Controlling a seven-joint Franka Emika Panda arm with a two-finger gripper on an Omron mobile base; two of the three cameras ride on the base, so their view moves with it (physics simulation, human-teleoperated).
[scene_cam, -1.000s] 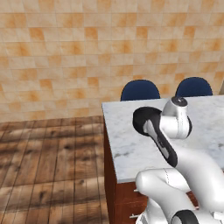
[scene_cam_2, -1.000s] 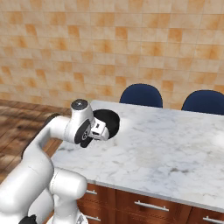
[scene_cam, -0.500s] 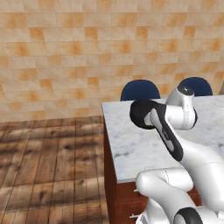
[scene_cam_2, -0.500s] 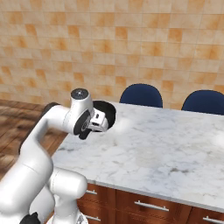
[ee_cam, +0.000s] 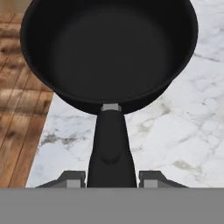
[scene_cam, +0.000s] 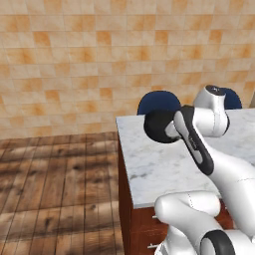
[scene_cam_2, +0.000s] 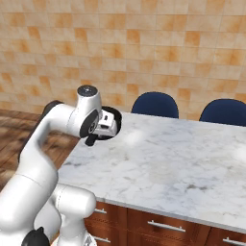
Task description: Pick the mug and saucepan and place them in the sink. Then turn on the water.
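White marble counter (scene_cam_2: pixel 168 163) beneath the gripper (ee_cam: pixel 111 177), wood floor (scene_cam: pixel 60 189) to one side, tiled wall (scene_cam_2: pixel 144 48) beyond. One saucepan (ee_cam: pixel 109 52), handle clamped between the fingers. Two blue chairs (scene_cam_2: pixel 155 104).

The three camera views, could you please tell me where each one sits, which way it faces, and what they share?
Left base view: behind the arm to its left, facing forward and down at the marble counter; the white arm crosses the right side, carrying the saucepan.
Right base view: behind to its right, facing the counter and two blue chairs; the arm rises at lower left.
Hand view: on the hand, looking along the end effector, shut on the saucepan's handle.
Shared: saucepan and counter.
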